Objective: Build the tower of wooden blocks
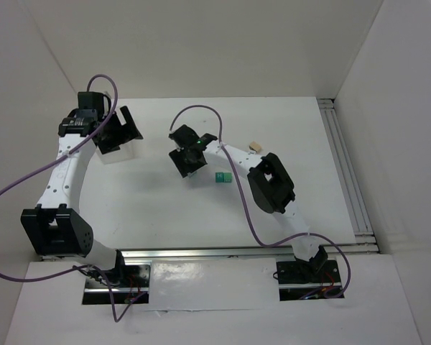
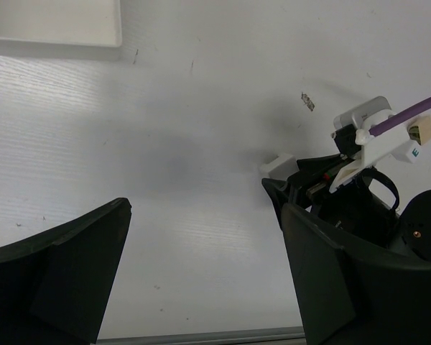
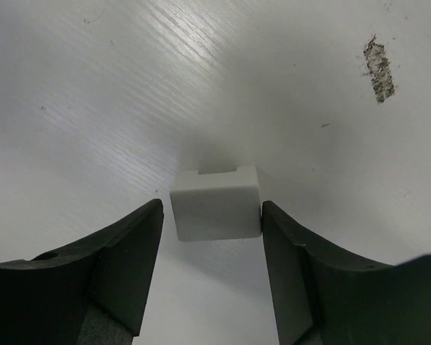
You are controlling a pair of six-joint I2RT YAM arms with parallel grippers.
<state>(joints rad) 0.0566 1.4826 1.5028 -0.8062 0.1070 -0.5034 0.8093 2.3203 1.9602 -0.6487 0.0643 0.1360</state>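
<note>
**Three wooden blocks, unstacked, on a white table**

Nearest the arm bases, teal-green cube point(image 1: 221, 177) alone on the table point(image 1: 165, 215). Just beyond, right gripper point(image 3: 212, 215) lowered around white cube point(image 3: 215, 194): one finger touching its side, the other a sliver away, not clamped. Farther back and to the right, tan block point(image 1: 255, 146), well apart. Farthest, on the left, left gripper point(image 2: 205, 208) spread wide, holding nothing, near a translucent tray point(image 2: 54, 42).

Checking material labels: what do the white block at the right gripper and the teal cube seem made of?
White block: smooth matte off-white, no grain showing; painted wood or plastic perhaps. Teal cube: even teal colour, likely painted; too small to tell more.
</note>
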